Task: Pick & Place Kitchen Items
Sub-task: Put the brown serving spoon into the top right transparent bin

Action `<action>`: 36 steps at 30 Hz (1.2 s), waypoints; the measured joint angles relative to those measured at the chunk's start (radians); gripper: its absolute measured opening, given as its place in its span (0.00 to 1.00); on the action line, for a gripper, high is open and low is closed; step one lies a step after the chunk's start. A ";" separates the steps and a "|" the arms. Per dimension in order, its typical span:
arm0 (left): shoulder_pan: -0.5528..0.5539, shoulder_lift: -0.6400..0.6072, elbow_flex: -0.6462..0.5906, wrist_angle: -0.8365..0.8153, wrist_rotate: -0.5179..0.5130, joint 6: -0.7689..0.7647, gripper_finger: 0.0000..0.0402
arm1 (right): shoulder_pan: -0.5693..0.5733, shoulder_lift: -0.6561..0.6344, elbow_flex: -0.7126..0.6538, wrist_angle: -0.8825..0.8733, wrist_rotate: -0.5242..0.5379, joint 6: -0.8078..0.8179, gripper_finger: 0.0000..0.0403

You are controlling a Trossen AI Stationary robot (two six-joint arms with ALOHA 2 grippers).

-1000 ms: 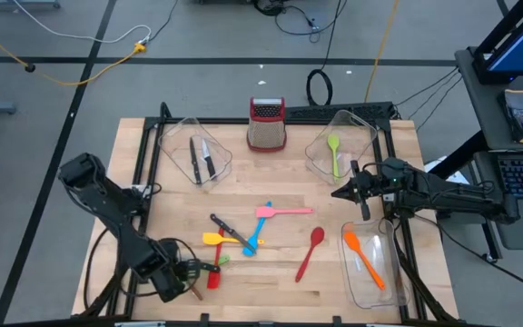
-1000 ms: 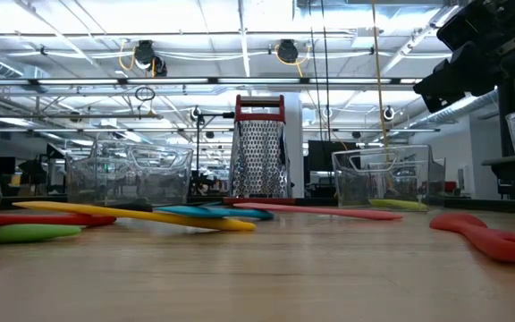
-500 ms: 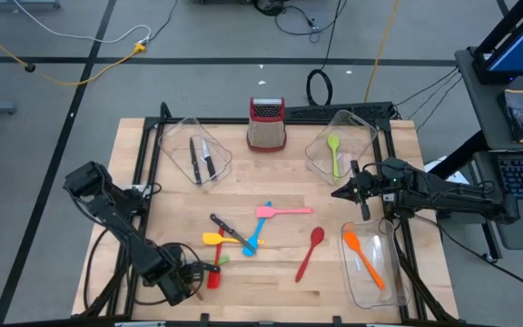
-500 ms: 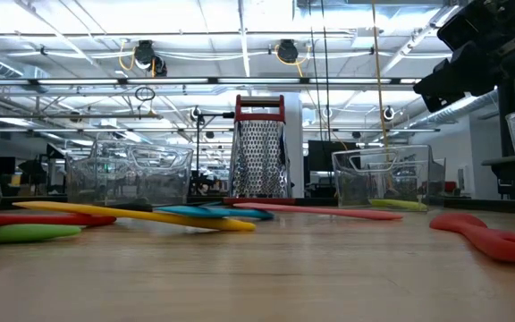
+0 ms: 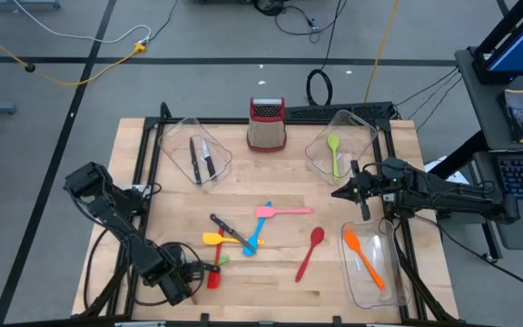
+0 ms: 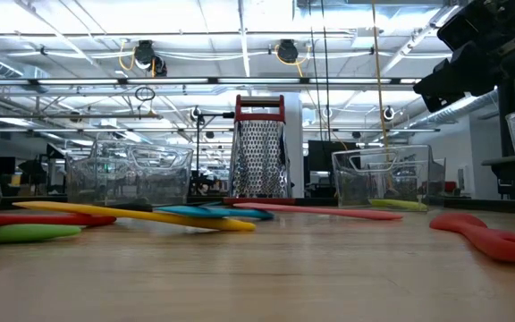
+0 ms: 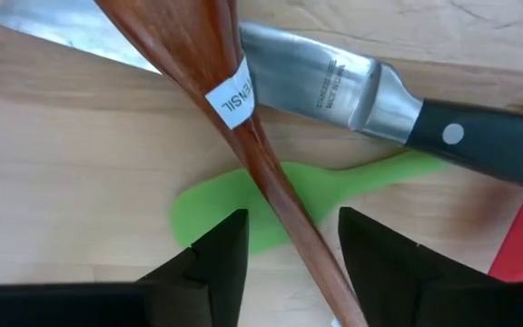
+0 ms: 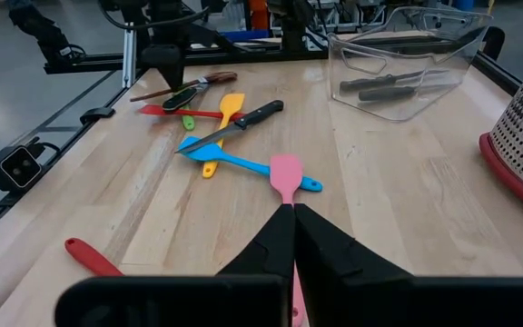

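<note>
Pale wooden tabletop point(image 5: 271, 177), black-framed, grey floor around; open-ceilinged hall behind in the low view.

- Brown wooden spoon point(image 7: 243, 136): slim, paper-banded, crossing a steel knife point(image 7: 334, 86) with black riveted handle and a green spatula point(image 7: 243, 213); 7 o'clock corner.
- Left gripper point(image 7: 284, 250): low over that spoon, fingers parted, handle between them, no contact discernible.
- Centre cluster: yellow spatula point(image 5: 212, 239), blue spatula point(image 5: 256, 232), pink spatula point(image 5: 283, 211), second knife point(image 5: 229, 229). Bare wood towards 6 o'clock.
- Red spoon point(image 5: 310, 252): 5 o'clock, alone.
- Clear bins: 11 o'clock point(image 5: 175, 136), knives; 1 o'clock point(image 5: 357, 127), green spoon point(image 5: 334, 153); 4 o'clock point(image 5: 393, 272), orange spatula point(image 5: 362, 257).
- Box grater point(image 5: 267, 123): 12 o'clock edge.
- Right gripper point(image 8: 293, 232): 3 o'clock, raised, fingers pressed together, empty.
</note>
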 joint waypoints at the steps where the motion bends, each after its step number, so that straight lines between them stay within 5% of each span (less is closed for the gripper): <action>1: 0.000 0.000 0.000 -0.004 0.000 0.000 0.41 | 0.000 0.000 0.000 0.000 0.000 0.000 0.00; 19: 0.000 -0.004 -0.013 -0.053 -0.005 0.019 0.03 | 0.000 0.000 0.000 0.000 0.000 0.000 0.00; 36: -0.004 -0.043 -0.006 -0.064 0.045 0.036 0.02 | 0.000 0.000 0.000 0.000 0.000 0.000 0.00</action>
